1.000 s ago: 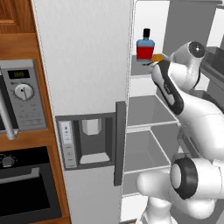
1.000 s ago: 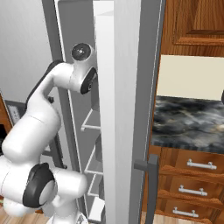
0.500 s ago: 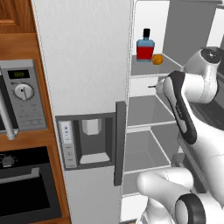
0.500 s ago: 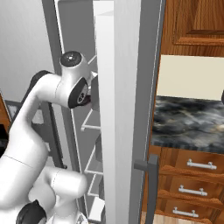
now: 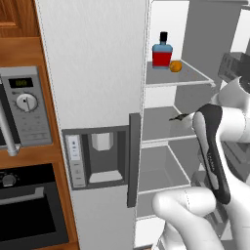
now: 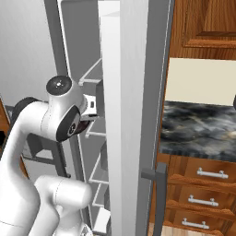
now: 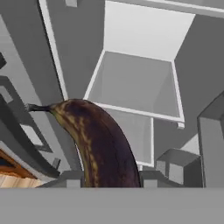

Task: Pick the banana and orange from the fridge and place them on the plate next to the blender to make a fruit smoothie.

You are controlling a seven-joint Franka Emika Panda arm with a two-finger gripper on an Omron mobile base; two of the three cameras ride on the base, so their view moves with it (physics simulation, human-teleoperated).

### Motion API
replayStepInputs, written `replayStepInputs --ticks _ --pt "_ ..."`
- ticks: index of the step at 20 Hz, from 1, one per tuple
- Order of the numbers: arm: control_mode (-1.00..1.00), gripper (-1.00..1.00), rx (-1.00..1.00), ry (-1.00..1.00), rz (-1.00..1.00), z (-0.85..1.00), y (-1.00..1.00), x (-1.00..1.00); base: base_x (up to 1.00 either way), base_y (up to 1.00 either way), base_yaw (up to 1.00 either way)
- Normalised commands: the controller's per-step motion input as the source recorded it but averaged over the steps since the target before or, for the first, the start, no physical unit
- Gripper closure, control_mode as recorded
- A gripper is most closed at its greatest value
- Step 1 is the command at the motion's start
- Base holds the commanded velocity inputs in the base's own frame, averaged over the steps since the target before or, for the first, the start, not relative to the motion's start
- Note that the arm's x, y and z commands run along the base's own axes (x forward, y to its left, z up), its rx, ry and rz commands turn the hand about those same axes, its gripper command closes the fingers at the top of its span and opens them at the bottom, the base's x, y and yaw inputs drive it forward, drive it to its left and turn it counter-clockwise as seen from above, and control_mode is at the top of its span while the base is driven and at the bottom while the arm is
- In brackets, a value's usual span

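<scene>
Brown-mottled curved banana (image 7: 100,144) between closed fingers (image 7: 111,177).

Brown-mottled banana (image 7: 98,144) held before fridge (image 5: 93,73) shelves — orange (image 5: 176,66) on top shelf.

Arm (image 5: 215,146) bent, jaws clamped on banana (image 7: 98,144).

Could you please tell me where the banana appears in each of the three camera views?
Left base view: just its dark stem tip pokes out left of the arm, over the middle shelf, banana.
Right base view: I cannot make it out.
Hand view: lower centre, large, held in the gripper.
Shared landmark: the fridge shelves.
</scene>
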Motion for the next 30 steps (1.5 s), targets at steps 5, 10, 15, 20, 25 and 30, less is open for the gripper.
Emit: replayStepInputs --ticks 5,10,15,20,25,30 --pt "1.00 1.00 -0.01 0.01 0.03 -0.04 0.06 -0.12 -0.66 0.47 0.15" --pt "1.00 1.00 0.00 0.00 0.00 0.00 0.00 0.00 -0.94 0.53 0.69" --pt "1.00 1.00 0.00 0.00 0.00 0.00 0.00 0.00 -0.36 0.43 0.99" --pt "1.00 1.00 0.00 0.00 0.00 0.00 0.00 0.00 -0.32 0.41 1.00" --pt "1.00 1.00 0.00 0.00 0.00 0.00 0.00 0.00 -0.31 0.25 1.00" --pt "1.00 1.00 0.00 0.00 0.00 0.00 0.00 0.00 -0.27 0.29 0.99"
